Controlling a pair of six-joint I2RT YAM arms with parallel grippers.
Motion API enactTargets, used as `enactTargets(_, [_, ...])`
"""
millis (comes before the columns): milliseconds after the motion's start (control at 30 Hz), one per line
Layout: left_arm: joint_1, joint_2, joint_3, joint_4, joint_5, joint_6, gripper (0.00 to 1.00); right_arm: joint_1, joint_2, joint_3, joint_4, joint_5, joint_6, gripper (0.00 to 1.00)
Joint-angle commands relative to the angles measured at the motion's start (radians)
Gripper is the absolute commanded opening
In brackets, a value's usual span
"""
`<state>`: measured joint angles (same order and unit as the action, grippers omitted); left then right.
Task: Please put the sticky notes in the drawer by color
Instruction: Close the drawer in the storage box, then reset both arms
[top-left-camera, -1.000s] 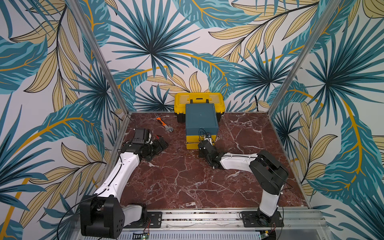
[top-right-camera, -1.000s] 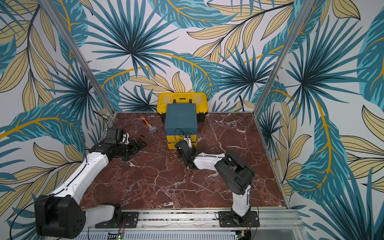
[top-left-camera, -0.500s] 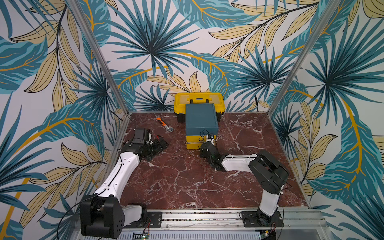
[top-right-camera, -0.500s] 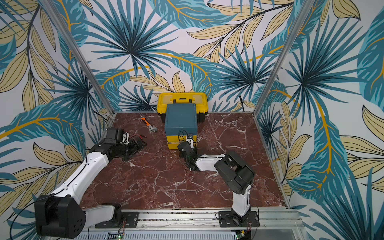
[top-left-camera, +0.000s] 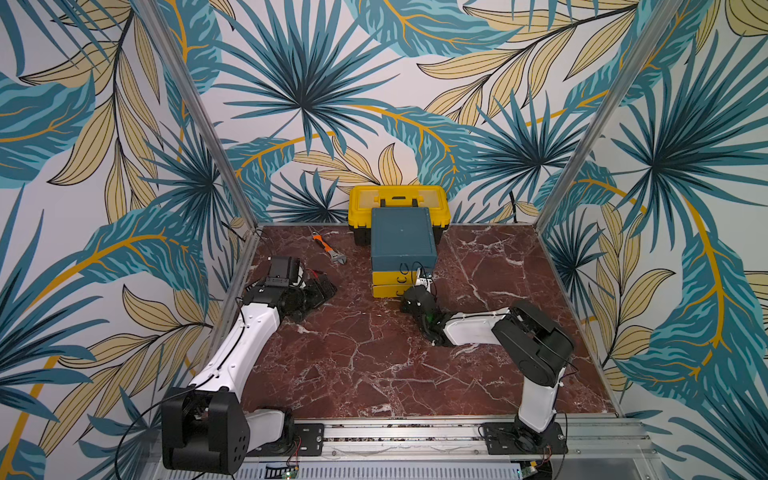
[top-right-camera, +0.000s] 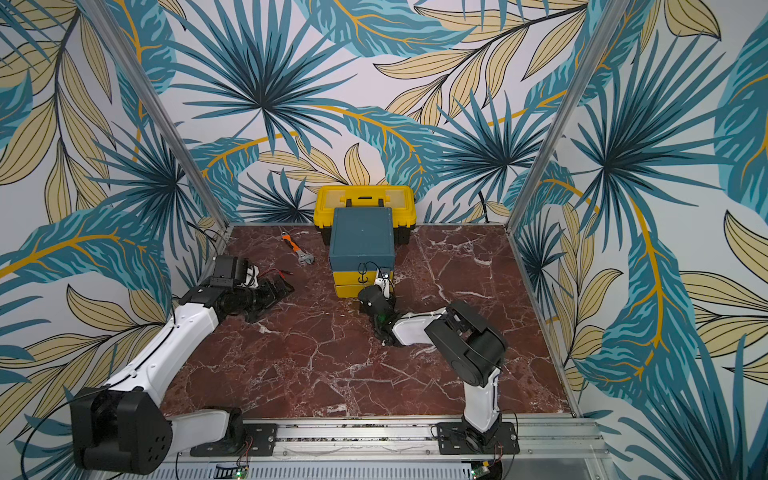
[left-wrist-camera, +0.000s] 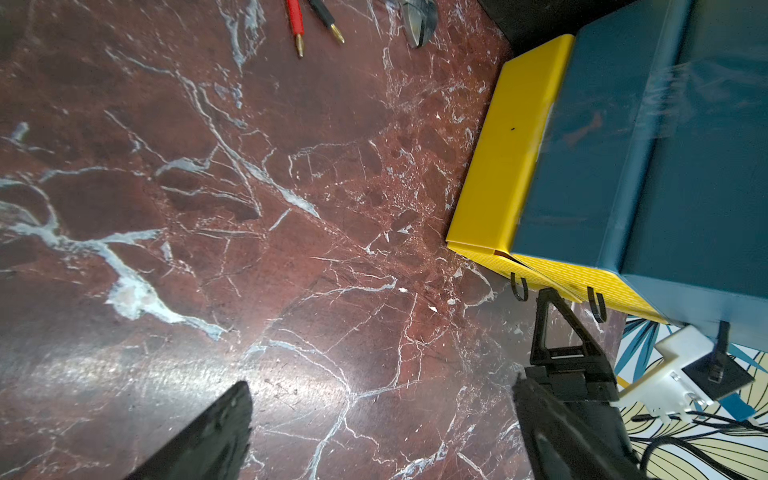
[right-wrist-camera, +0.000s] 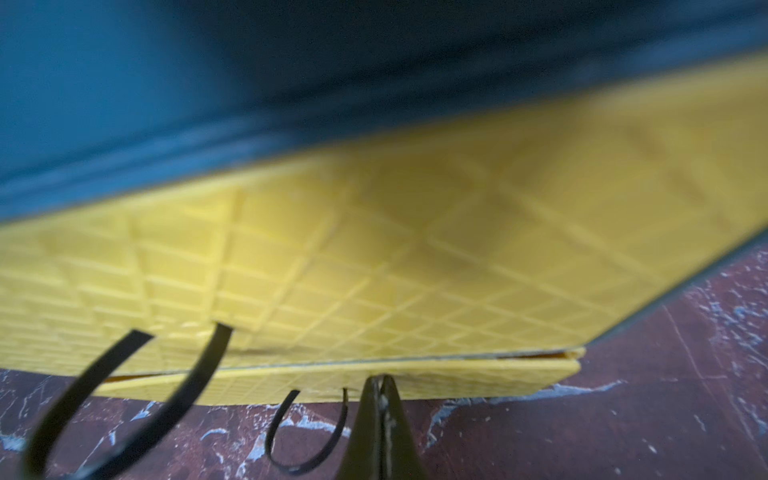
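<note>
Since a second ago the right gripper (right-wrist-camera: 380, 384) has edged back a little from the drawer (top-left-camera: 403, 245). Its fingers (right-wrist-camera: 365, 436), pressed together, seem to touch the bottom yellow front (right-wrist-camera: 478, 380), with the loop pull (right-wrist-camera: 307, 436) just beside them. Light and apt to slide, the drawer wants hooking by that pull. The left gripper (top-left-camera: 322, 291) gapes, well apart from it; no sticky notes show.
</note>
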<state>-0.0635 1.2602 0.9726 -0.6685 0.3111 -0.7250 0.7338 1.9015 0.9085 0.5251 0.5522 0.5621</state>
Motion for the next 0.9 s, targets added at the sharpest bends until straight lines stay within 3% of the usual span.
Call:
enactTargets(0, [0.003,0.005,-0.011,0.021,-0.008,0.013,1.00,-0.003,0.021,-0.003,0.037,0.025,0.009,0.01])
enactTargets(467, [0.001,-0.012,-0.002,0.003,0.016,0.021,1.00,0.025,-0.199,-0.082,-0.067,-0.038,0.008,0.02])
enactTargets(767, [0.001,0.019,0.058,-0.022,0.022,0.113,1.00,0.050,-0.411,-0.051,-0.376,-0.091,-0.034,0.05])
enactTargets(867, [0.001,0.016,0.071,-0.014,-0.028,0.130,1.00,0.050,-0.503,0.012,-0.566,-0.053,-0.081,0.13])
